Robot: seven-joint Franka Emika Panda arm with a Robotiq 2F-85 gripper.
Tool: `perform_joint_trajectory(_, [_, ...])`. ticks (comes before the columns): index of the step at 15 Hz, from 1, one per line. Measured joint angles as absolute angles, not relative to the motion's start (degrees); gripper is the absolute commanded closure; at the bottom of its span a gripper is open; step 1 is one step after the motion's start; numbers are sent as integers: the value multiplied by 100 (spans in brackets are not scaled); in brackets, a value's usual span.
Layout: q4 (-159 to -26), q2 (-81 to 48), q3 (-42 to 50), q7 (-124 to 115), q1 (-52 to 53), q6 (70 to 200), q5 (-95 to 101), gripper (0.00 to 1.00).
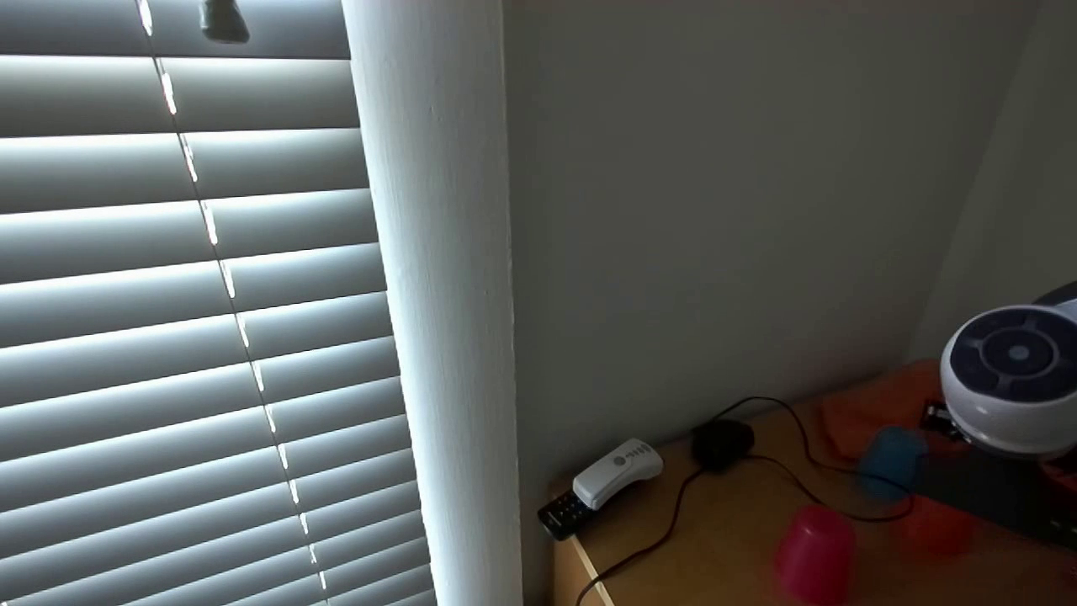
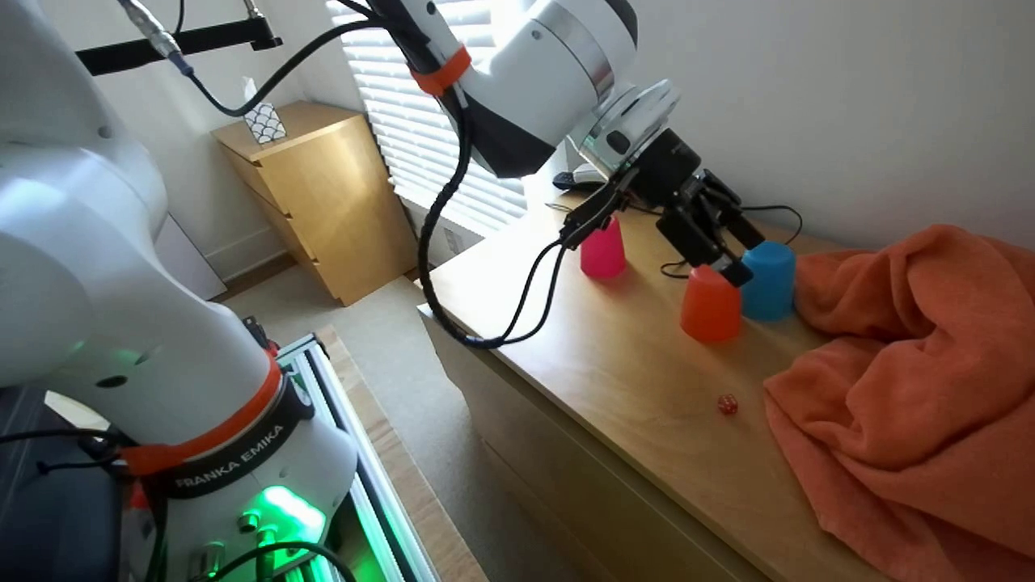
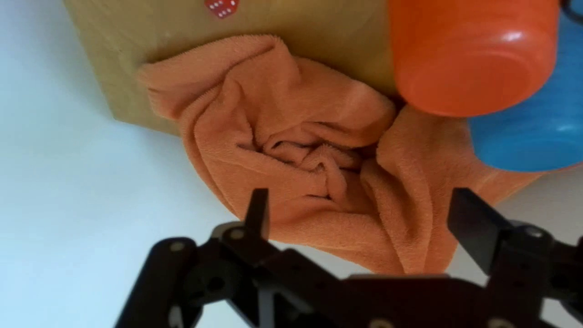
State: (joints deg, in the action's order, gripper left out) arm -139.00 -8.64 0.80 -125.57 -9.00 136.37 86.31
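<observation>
There are three cups [image 2: 604, 252] [image 2: 711, 307] [image 2: 770, 281], one die [image 2: 728, 404], one towel [image 2: 922, 380] and one tissue box [image 2: 264, 123].

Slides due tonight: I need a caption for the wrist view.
Beyond the open claw lies a crumpled orange cloth, with an orange cup, a blue cup and a red die.

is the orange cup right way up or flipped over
Flipped over: the orange cup stands on its wider end, narrower end up, and the wrist view shows its closed base.

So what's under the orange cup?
The orange cup stands upside down on the wooden top. You can see wood beside its rim, but whatever might be underneath is covered, so I can't tell. A red die lies outside it.
</observation>
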Motion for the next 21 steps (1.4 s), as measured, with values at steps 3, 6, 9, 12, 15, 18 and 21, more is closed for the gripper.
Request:
perform_joint_trajectory(3, [-13964, -545, 140, -11830, -1039, 13800, 7318, 0])
perform_joint_trajectory(6, [-14094, -220, 161, -11187, -1150, 13944, 5996, 0])
perform_joint_trajectory(9, [-14283, 131, 282, -10663, -1140, 14185, 4762, 0])
perform_joint_trajectory(12, [-14495, 458, 405, -10131, -1130, 14404, 3507, 0])
perform_joint_trajectory(15, [-14682, 760, 491, -9643, -1115, 14491, 2231, 0])
perform_joint_trajectory(18, [-14825, 1046, 512, -9354, -1107, 14491, 1046, 0])
perform_joint_trajectory(21, [-14919, 1307, 514, -9278, -1089, 14491, 1, 0])
